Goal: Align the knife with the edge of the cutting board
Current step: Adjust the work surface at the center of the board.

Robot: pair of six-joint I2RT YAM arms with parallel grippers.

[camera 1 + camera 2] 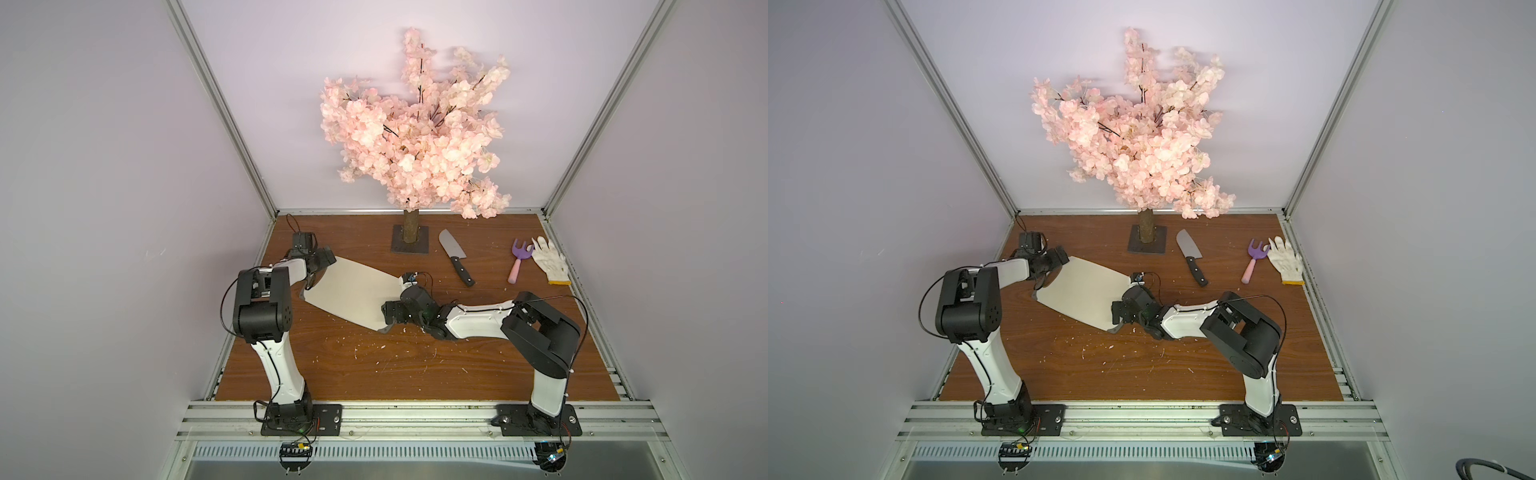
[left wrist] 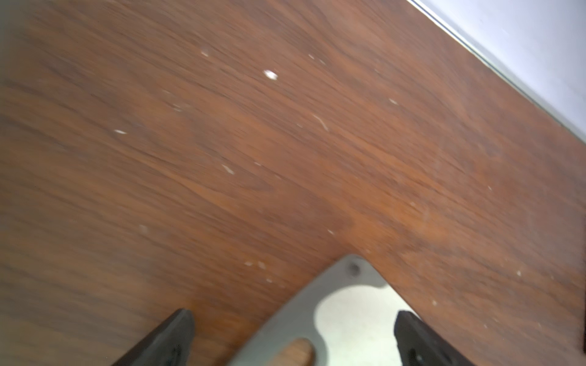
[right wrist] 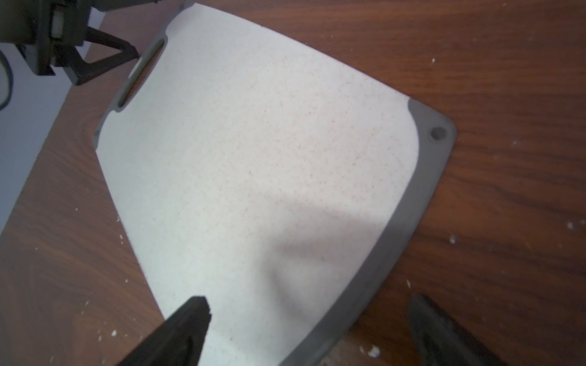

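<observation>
**Surface.** The tabletop (image 1: pixel 374 365) is presenting as matt brown wood-grain laminate, and scattered pale flecks are lying on it.

**Task items.** The cutting board (image 1: pixel 349 291) is lying at a slant left of centre, between the two hands. It is a flat, pale beige rectangle with rounded corners. The knife (image 1: pixel 456 257) is lying flat on bare tabletop, well apart from the board and away from all its edges. It is resting just right of the tree's square dark base (image 1: pixel 410 244). Its broad grey blade is pointing toward the back wall and its black handle toward the front.

**Hands.** The left hand (image 2: pixel 293 313) is standing with its fingers wide apart, gripping nothing. Its blurred wrist view is showing the board's grey corner between them, with a small round hole. The right hand (image 3: pixel 309 299) is likewise spread wide and empty. One dark finger (image 3: pixel 190 323) is sitting over the beige face, the other beyond the grey end band, over wood. Whether either hand is touching the board cannot be told.

**View differences.** Only the right wrist view is showing the fine brown speckling on the board's face. It is also showing the smooth dark grey band along the board's short end, and the oval handle cutout (image 3: pixel 142 68) at the far end, beside the left hand. Only the top views are showing the knife, the artificial cherry blossom tree (image 1: pixel 1138 141), and the purple-and-pink toy garden fork (image 1: pixel 1254 259) lying beside a white knitted work glove (image 1: pixel 1285 259).
</observation>
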